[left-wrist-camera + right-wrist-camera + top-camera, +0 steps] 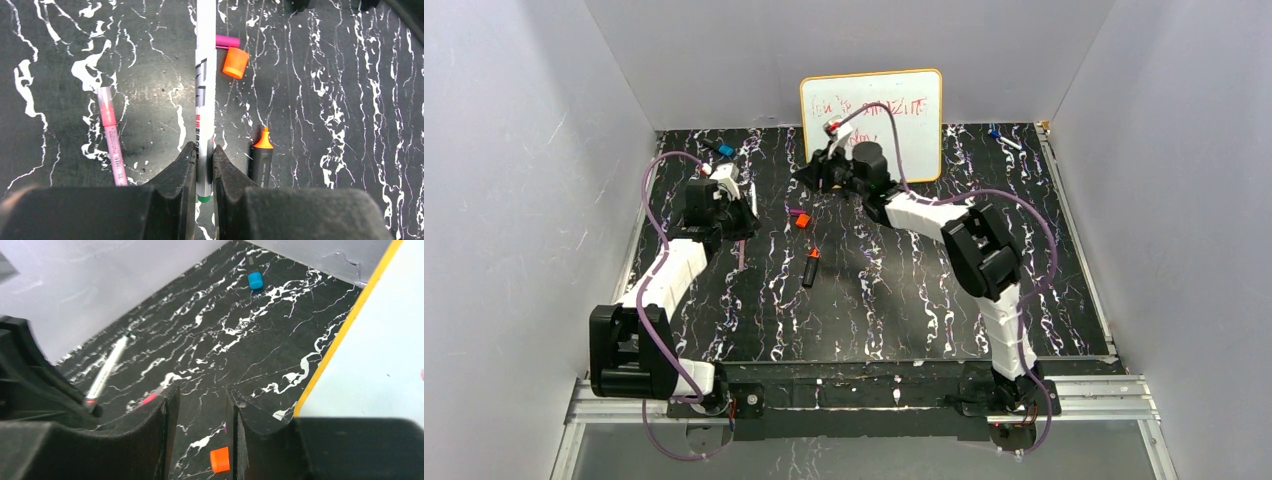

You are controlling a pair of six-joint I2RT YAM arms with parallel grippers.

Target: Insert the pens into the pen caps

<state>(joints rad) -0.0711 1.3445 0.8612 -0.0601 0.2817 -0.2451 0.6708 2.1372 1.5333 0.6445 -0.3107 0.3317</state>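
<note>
My left gripper (pixel 204 150) is shut on a slim white pen (pixel 205 100), held above the mat; in the top view this gripper (pixel 746 218) sits at the left. A pink pen (pixel 111 135) lies to its left. The black marker with the orange end (pixel 261 160) lies to its right, also in the top view (pixel 810 268). An orange cap (pixel 235 62) and a pink-purple cap (pixel 227 41) lie to the white pen's right. My right gripper (pixel 202 392) is open and empty above the orange cap (pixel 219 459), in the top view (pixel 812 178) near the whiteboard.
A yellow-framed whiteboard (pixel 871 120) stands at the back of the mat, right of my right gripper (pixel 380 340). A blue cap (pixel 255 280) lies near the back left wall. Another blue-tipped pen (pixel 1002 138) lies at the back right. Grey walls enclose the mat.
</note>
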